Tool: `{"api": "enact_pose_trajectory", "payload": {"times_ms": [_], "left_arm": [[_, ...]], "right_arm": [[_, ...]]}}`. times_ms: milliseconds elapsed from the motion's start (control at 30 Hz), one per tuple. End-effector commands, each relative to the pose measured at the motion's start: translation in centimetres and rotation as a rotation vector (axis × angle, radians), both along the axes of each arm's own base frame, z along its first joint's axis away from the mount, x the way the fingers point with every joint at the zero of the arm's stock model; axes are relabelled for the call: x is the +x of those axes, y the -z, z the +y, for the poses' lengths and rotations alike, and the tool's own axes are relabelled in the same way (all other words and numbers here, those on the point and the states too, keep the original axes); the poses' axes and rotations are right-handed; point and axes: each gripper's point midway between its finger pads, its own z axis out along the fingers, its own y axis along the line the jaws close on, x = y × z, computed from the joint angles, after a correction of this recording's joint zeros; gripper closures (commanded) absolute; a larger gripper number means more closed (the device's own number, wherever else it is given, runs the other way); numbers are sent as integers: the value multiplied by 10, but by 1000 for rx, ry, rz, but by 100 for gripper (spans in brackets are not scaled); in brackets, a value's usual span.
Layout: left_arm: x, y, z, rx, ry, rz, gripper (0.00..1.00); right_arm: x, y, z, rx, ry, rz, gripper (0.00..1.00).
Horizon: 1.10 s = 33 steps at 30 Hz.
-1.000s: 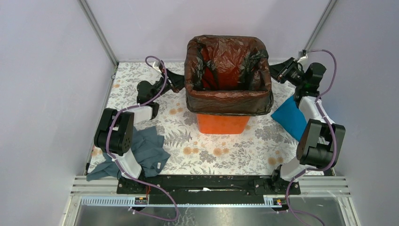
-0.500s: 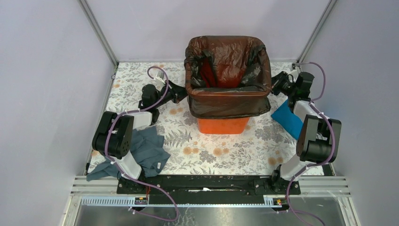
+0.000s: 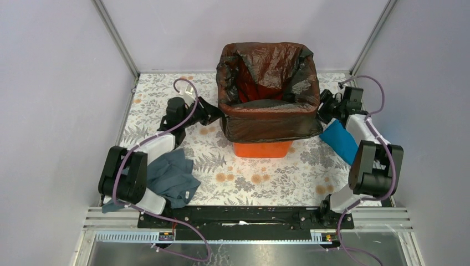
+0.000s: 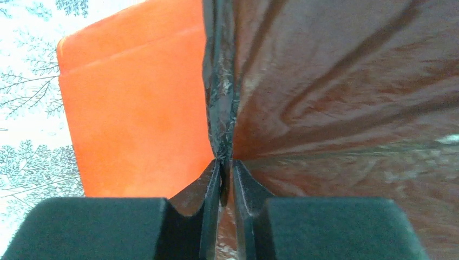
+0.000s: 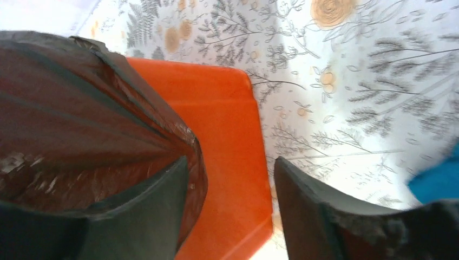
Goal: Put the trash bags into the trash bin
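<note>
The orange trash bin [image 3: 261, 147] stands at the back middle of the table. A black trash bag [image 3: 271, 124] lines it and is folded over the rim, covering most of the outer wall. My left gripper [image 3: 215, 113] is at the bag's lower left edge. In the left wrist view the bag's [image 4: 335, 97] bunched fold runs between the fingers of this gripper [image 4: 227, 162], which stand only a slit apart beside the bin's wall [image 4: 135, 108]. My right gripper [image 3: 323, 108] is at the bin's right side. Its jaws [image 5: 230, 159] stand wide apart over the bin's corner [image 5: 227, 119], the bag's hem [image 5: 81, 108] beside one finger.
A grey-blue cloth [image 3: 172, 176] lies under my left arm at the near left. A bright blue cloth [image 3: 339, 138] lies beside my right arm and shows in the right wrist view [image 5: 438, 181]. A floral cover [image 3: 249, 177] spreads over the table, with walls close on three sides.
Both grippers came down along the bin's sides, drawing the bag's hem lower over the wall. The right jaws opened and let go of the bag. The left jaws parted slightly.
</note>
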Motion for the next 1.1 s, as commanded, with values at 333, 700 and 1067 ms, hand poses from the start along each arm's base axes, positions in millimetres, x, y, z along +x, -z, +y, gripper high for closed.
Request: {"api": "enact_pose_trajectory", "payload": {"times_ms": [333,700,1067], "left_arm": [[-9,-72,27,160,-29,-186,35],[-35,-74,24,134,12,-197,30],[-49,-97,39,274,-4,-285,23]], "right_arm": [[-91,-134,12,-11,68,-241,8],[-93,-90,36,211,30,-213,27],[-105,24,61,186,-19,-58,39]]}}
